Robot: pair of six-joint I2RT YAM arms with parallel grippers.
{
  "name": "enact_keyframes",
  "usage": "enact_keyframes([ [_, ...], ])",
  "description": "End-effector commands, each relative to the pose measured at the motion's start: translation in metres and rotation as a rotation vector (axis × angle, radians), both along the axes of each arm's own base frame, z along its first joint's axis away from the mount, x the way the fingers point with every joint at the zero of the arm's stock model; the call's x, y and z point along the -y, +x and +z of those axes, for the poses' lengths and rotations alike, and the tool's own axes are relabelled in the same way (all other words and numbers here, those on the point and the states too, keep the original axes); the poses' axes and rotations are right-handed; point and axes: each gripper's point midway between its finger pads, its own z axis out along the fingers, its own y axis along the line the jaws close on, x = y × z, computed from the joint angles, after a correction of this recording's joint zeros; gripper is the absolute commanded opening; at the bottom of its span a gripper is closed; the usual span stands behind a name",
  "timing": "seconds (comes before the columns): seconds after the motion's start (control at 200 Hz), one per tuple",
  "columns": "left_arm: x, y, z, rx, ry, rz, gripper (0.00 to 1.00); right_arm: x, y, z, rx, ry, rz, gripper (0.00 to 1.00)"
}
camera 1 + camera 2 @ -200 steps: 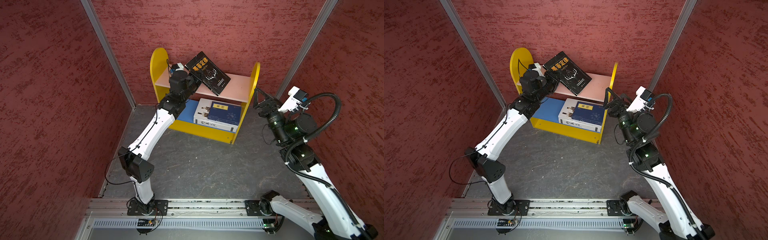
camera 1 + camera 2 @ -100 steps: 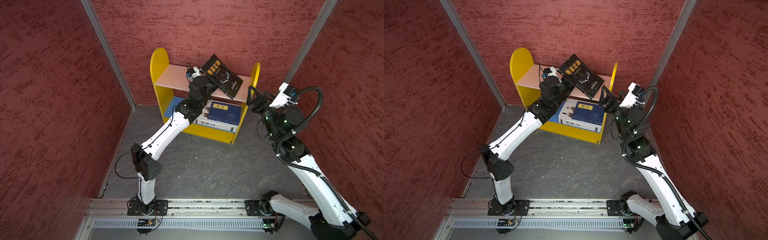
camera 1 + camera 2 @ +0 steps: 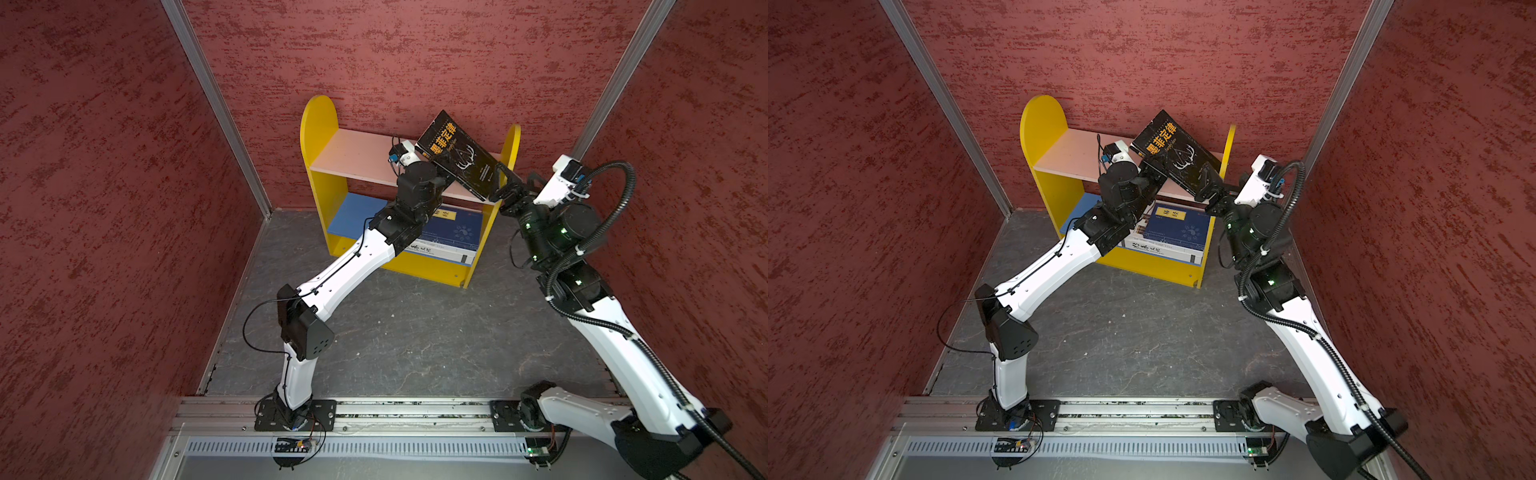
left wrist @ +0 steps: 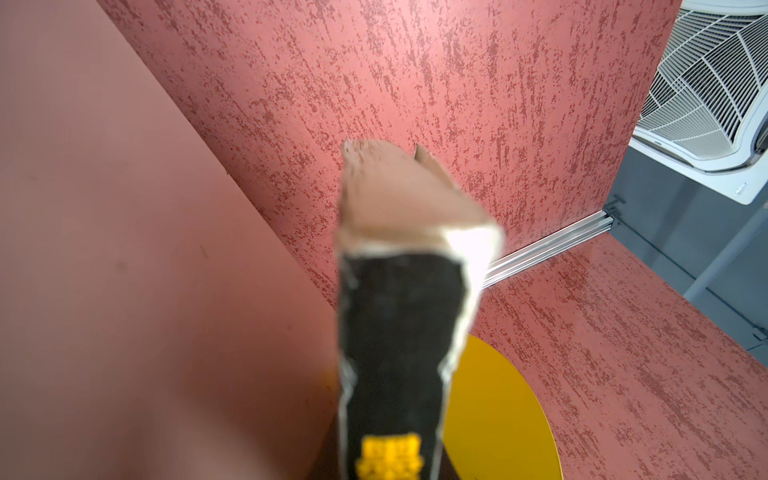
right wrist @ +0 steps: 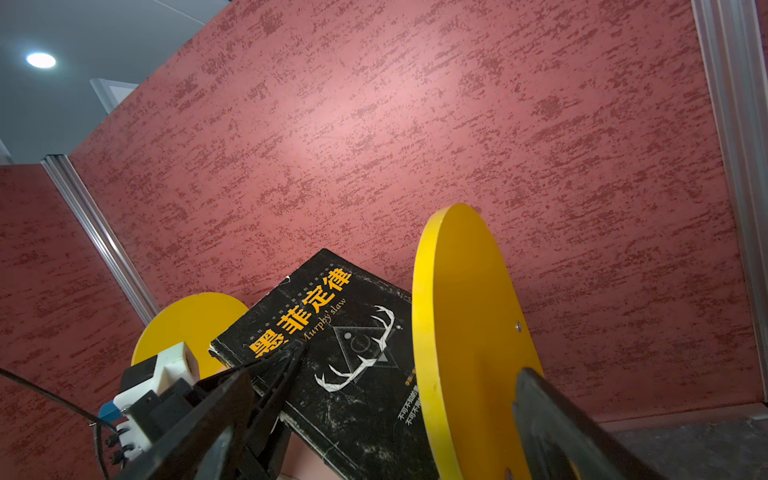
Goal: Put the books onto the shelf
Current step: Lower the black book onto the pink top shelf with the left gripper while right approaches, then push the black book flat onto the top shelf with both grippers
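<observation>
A black book with orange characters (image 3: 457,153) (image 3: 1173,151) hangs tilted over the right end of the shelf's pale pink upper board (image 3: 357,156). My left gripper (image 3: 445,163) (image 3: 1152,168) is shut on its lower left edge. In the left wrist view the book's spine (image 4: 395,311) fills the middle. My right gripper (image 3: 505,183) (image 3: 1210,187) (image 5: 411,361) stands open at the shelf's right yellow panel (image 5: 465,332), by the book's lower corner. A navy book (image 3: 455,230) lies on a white book (image 3: 436,249) on the blue lower board (image 3: 353,210).
The shelf (image 3: 1040,120) stands against the red back wall (image 3: 395,54), with red side walls close on both sides. Aluminium posts (image 3: 216,108) mark the corners. Grey floor (image 3: 415,332) lies in front, ending at the arm rail (image 3: 395,411).
My left arm has carried the black book to the right along the upper board. My right arm has moved in toward the shelf's right panel, jaws still open.
</observation>
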Motion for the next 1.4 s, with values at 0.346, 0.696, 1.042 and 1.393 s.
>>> enact_keyframes([
  [0.346,0.009,-0.03,0.02,0.06,0.056,-0.129,0.6,0.003,0.026,-0.004,-0.02,-0.007,-0.063,0.99],
  [0.696,-0.008,-0.048,-0.007,0.016,0.36,-0.235,0.7,0.004,0.029,-0.021,-0.07,-0.019,-0.066,0.99],
  [1.042,-0.08,-0.053,-0.048,-0.135,0.447,-0.291,0.79,0.002,0.025,-0.036,-0.11,-0.027,-0.04,0.99],
  [1.393,-0.113,-0.048,-0.021,0.009,0.501,-0.342,0.82,-0.009,0.033,-0.041,-0.131,-0.041,-0.002,0.99],
])
